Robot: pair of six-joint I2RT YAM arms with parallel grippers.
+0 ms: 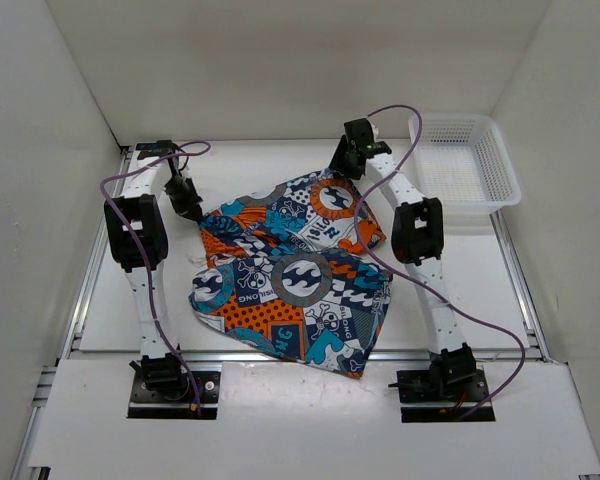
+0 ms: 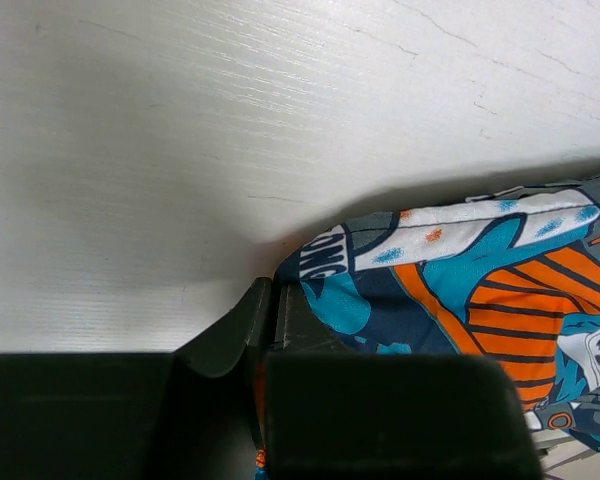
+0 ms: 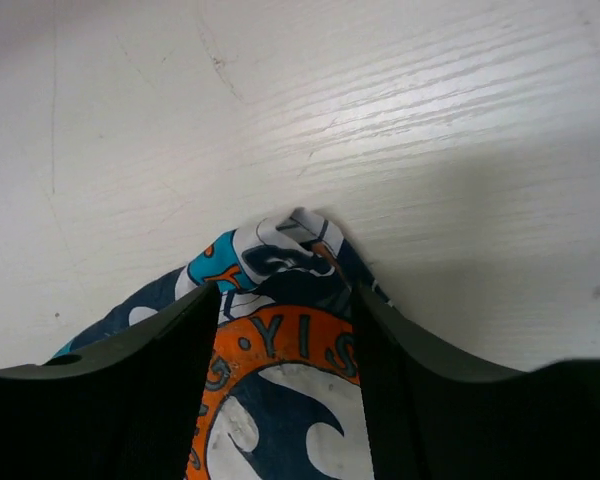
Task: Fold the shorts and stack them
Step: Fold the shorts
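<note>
Top external view: a white, wood-grained worktop point(image 1: 110, 300) is boxed in by plain white walls point(image 1: 280, 60), with a white mesh basket point(image 1: 500, 160) in its far right corner. The shorts point(image 1: 290, 280) lie rumpled mid-worktop between the arms. The left fingers point(image 2: 230, 340) are pressed together, pinching the shorts' far left corner. The right fingers point(image 3: 160, 360) stand spread astride the far right corner. Both wrist views cut off the cloth behind the dark finger bodies.
</note>
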